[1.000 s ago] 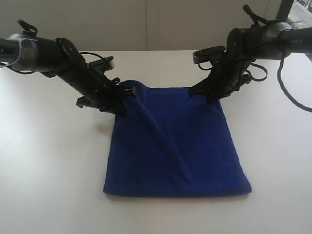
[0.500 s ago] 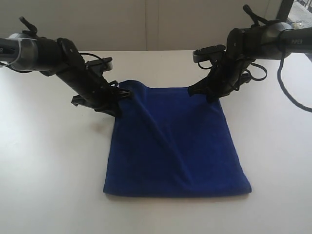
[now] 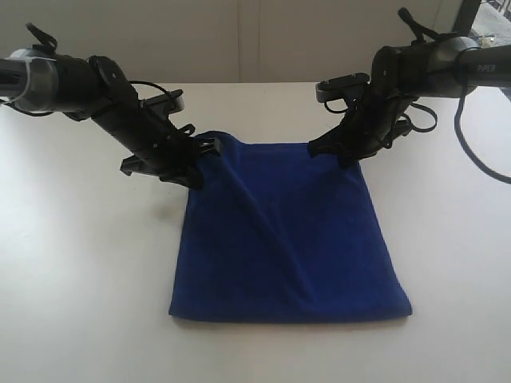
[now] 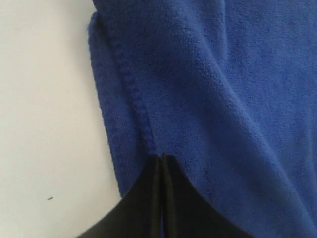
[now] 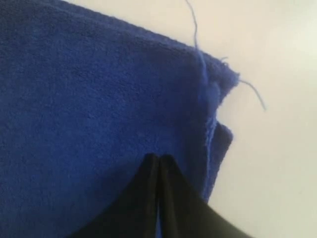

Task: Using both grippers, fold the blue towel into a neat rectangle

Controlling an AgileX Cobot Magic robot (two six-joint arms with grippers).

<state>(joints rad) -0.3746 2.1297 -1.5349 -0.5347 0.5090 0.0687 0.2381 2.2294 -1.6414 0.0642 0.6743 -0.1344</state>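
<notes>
Towel (image 3: 287,239), blue, lying flat on the white worktop (image 3: 80,263), one diagonal crease across it. We record the left gripper (image 4: 162,156) shut near its rear left corner, the right gripper (image 5: 158,157) likewise near the rear right.

Left claw (image 4: 162,157) and right claw (image 5: 158,157) are shut near far corners of doubled blue towel (image 3: 287,239).

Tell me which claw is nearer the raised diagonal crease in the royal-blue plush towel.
Left. The left claw, shut near the royal-blue plush towel's far corner, sits where the raised diagonal crease starts; the right claw is shut near the other far corner, apart from it.
</notes>
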